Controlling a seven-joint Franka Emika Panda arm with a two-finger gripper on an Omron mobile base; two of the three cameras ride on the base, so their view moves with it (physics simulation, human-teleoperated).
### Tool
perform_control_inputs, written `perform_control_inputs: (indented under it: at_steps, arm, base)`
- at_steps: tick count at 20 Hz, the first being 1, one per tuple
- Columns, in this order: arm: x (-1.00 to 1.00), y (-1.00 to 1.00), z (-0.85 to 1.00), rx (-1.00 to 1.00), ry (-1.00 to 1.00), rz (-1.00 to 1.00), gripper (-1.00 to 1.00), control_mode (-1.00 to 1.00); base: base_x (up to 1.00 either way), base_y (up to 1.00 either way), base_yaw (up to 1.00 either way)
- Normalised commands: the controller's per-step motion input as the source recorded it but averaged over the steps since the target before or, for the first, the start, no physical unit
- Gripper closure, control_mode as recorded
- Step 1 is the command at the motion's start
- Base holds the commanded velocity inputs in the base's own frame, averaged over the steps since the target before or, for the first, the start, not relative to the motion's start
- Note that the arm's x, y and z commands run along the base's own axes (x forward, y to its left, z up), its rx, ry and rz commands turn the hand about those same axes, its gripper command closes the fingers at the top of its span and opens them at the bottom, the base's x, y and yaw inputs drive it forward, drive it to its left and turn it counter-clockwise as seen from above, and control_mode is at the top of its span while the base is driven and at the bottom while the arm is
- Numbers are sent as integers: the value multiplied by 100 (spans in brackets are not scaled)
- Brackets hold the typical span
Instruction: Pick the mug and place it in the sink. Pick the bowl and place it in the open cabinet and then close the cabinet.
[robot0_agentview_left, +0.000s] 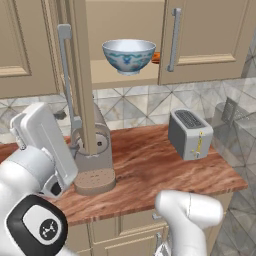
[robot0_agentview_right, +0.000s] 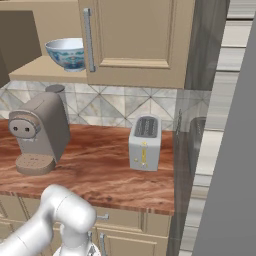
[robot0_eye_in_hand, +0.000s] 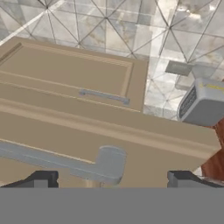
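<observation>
- Left base view: the bowl sits upright on the shelf of the open cabinet, near the front edge of the shelf.
- A small orange item lies on the same shelf, just behind and to the right of the bowl.
- The open cabinet door is seen edge-on, with its long silver bar handle on the left face. The lower edge of the door hangs in front of the coffee machine.
- The closed neighbouring door stands to the right of the shelf opening.
- The coffee machine and the toaster stand well apart on the wooden counter.
- Right base view: the bowl rests on the shelf, to the left of the closed door handle. The toaster stands right of the coffee machine on the counter.
- Hand view: the gripper has its jaws set wide apart, with nothing between them. One fingertip rises at lower left, the other at lower right.
- Hand view: a silver bar handle on a beige door panel lies just above the fingertips. Whether the fingertips touch the handle cannot be determined.
- Hand view: the toaster appears at right, against the tiled wall.
</observation>
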Motion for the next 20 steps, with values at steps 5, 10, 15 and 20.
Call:
perform_control_inputs:
  at_steps: [5, 10, 15, 20]
  arm:
    - [5, -15, 0, 0, -4, -4, -100, -100]
    - [12, -18, 0, 0, -4, -4, -100, -100]
    - [15, -25, 0, 0, -3, -5, -100, -100]
    - [20, -35, 0, 0, 0, -5, -100, -100]
  base:
    - [0, 0, 0]
    - [0, 0, 0]
    - [0, 0, 0]
    - [0, 0, 0]
